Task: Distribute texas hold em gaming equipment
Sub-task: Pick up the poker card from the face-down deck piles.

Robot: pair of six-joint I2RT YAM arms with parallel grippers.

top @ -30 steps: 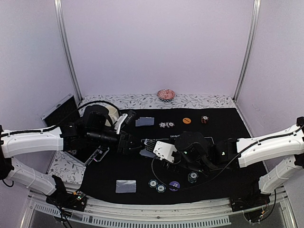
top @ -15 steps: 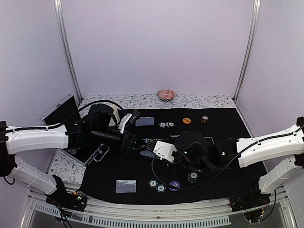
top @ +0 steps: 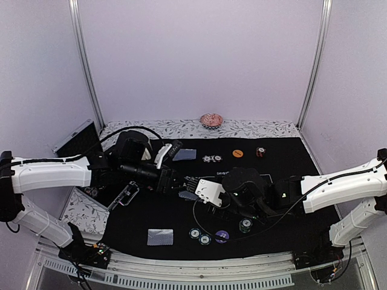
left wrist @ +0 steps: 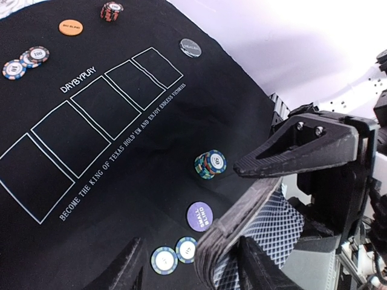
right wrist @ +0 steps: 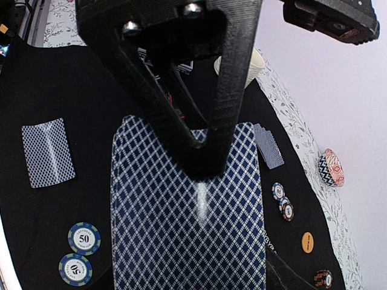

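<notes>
In the middle of the top view, the right gripper [top: 192, 188] pinches a deck of blue diamond-backed playing cards [right wrist: 187, 229]. In the right wrist view its black finger presses flat on the deck's back.

The left gripper [left wrist: 225, 193] reaches in from the left of the top view, its jaws spread apart. In the left wrist view a corner of the deck sits in the gap beside the lower finger. I cannot tell whether either finger touches it.

Both grippers hang over a black felt poker mat [left wrist: 121, 199] printed with 5 white card boxes, which lies on the bench.

- **Upper part of the top view:** a few overlapping cards lie face down. To their right are a few flat striped-edge chips [top: 211, 159], an orange round button [top: 237, 153] and a short dark chip stack [top: 260, 151].
- **Lower left of the mat:** another face-down card [top: 160, 236] lies here, well apart from the others.
- **Lower middle:** to the right of that card are 2 blue-rimmed chips [top: 199, 236], a purple round button [top: 222, 235] and a green-edged chip stack [top: 245, 225].
- **Left wrist view, upper right:** a dark round button [left wrist: 190, 47] lies beyond the boxes.

A pink ruffled dish [top: 211, 119] sits on the floral cloth behind the mat.
</notes>
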